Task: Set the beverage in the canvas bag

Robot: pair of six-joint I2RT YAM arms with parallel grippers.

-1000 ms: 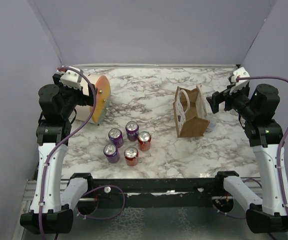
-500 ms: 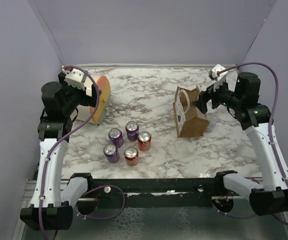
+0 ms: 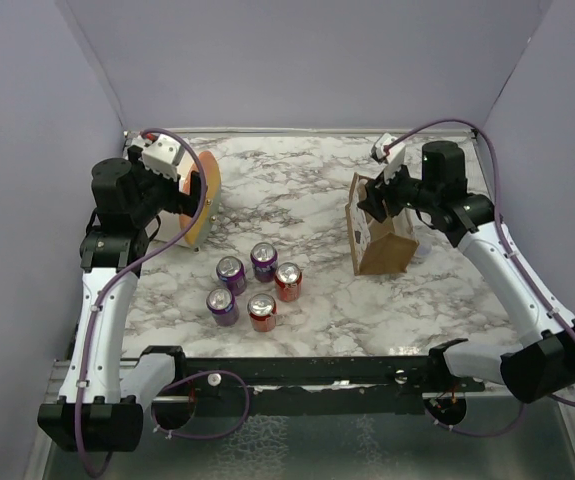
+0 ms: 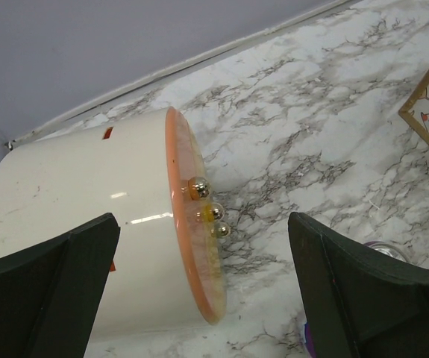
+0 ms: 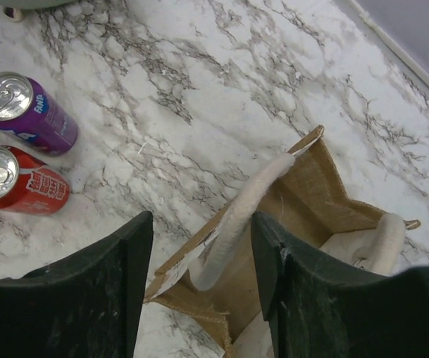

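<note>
The beverage cans (image 3: 264,260) have not moved: all five stand upright in a loose cluster on the counter (image 3: 307,190), left of centre and well apart from the canvas bag (image 3: 382,240). The bag sits upright on the right side, mouth up, where it was a second ago.

What has changed is your right arm. A second ago it hung out by the right edge, clear of the bag; it has since swung in, and the right gripper (image 5: 203,276) now sits just above the bag's mouth. Its fingers are spread and empty, and the wrist view shows one white handle (image 5: 236,224) in the gap between them, not yet pinched.

Your left gripper (image 4: 203,294) has only edged forward. It is wide open, holds nothing, and faces the cream cylinder (image 4: 80,224) rather than the cans.

So no can is in hand yet. The move reads as setting up to take the handle and steady or open the bag, which would leave the can pickup to the left arm. Check that the right arm does not block the mouth.
</note>
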